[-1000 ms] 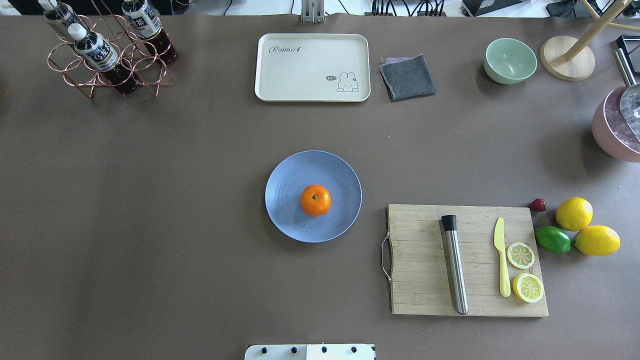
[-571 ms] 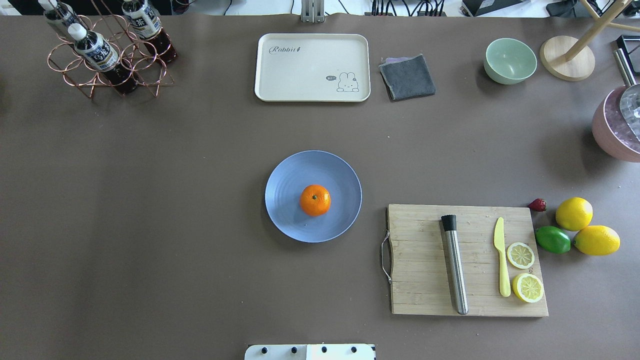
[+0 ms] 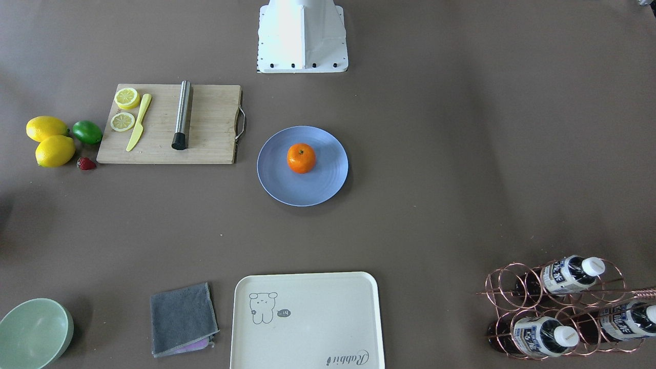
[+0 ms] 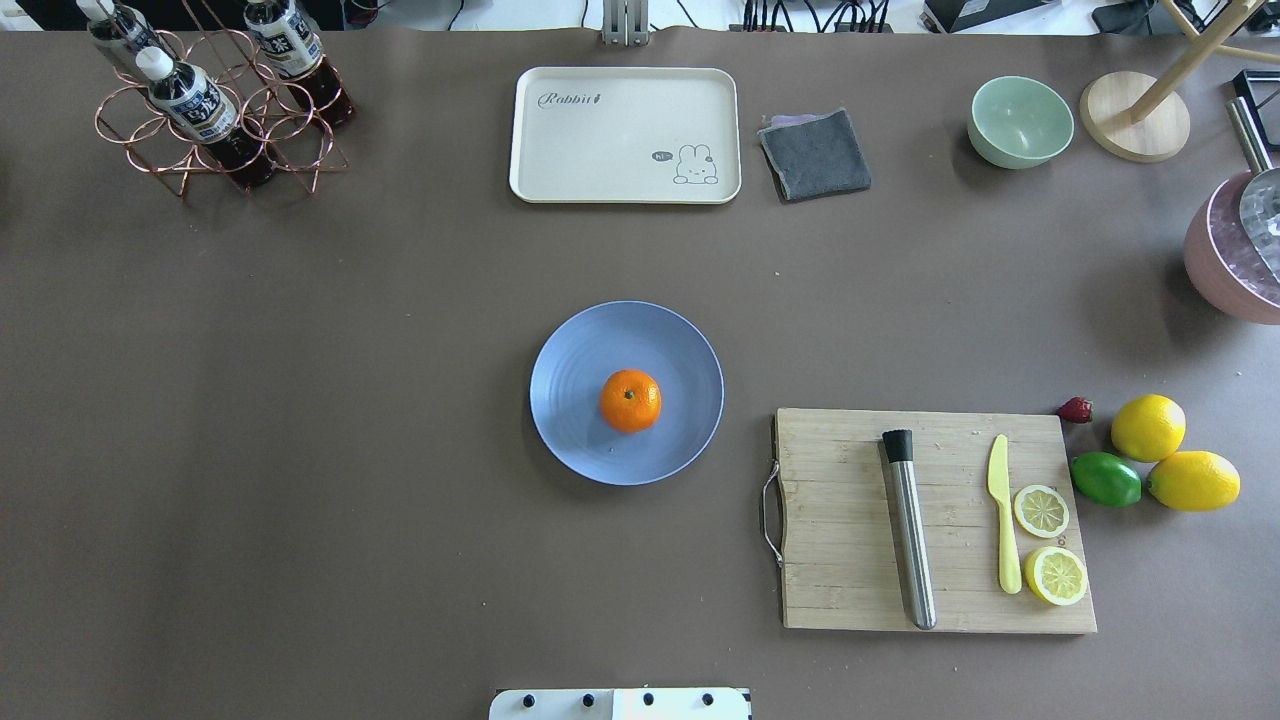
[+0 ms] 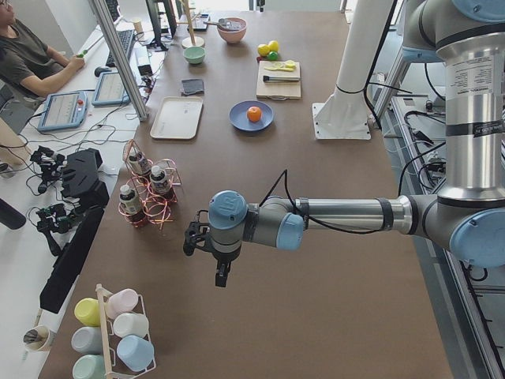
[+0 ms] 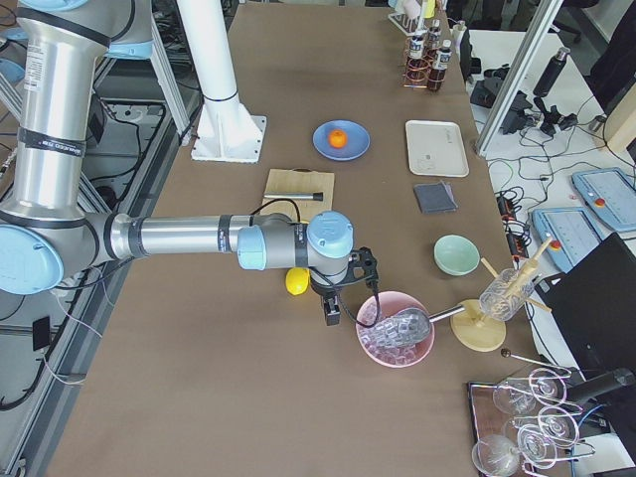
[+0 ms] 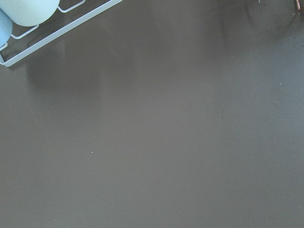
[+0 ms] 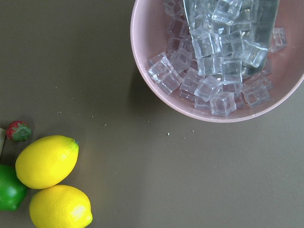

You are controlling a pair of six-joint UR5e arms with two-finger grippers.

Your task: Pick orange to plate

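Note:
The orange (image 4: pixel 630 400) rests stem-up a little right of the middle of the pale blue plate (image 4: pixel 575 420), at the table's centre; it also shows in the front view, orange (image 3: pixel 301 158) on plate (image 3: pixel 277 179). Neither gripper is near it. My left gripper (image 5: pixel 220 276) hangs over bare table far off at the left end, beyond the bottle rack. My right gripper (image 6: pixel 333 313) hangs at the right end, between the lemons and the pink ice bowl. Only the side views show the grippers, so I cannot tell if they are open or shut.
A cutting board (image 4: pixel 850 560) with a steel muddler, yellow knife and lemon slices lies right of the plate. Lemons (image 4: pixel 1148 427), a lime (image 4: pixel 1105 479) and a strawberry lie beyond it. A cream tray (image 4: pixel 625 135), grey cloth, green bowl (image 4: pixel 1019 121), bottle rack (image 4: pixel 215 105) and pink ice bowl (image 8: pixel 218 61) line the edges.

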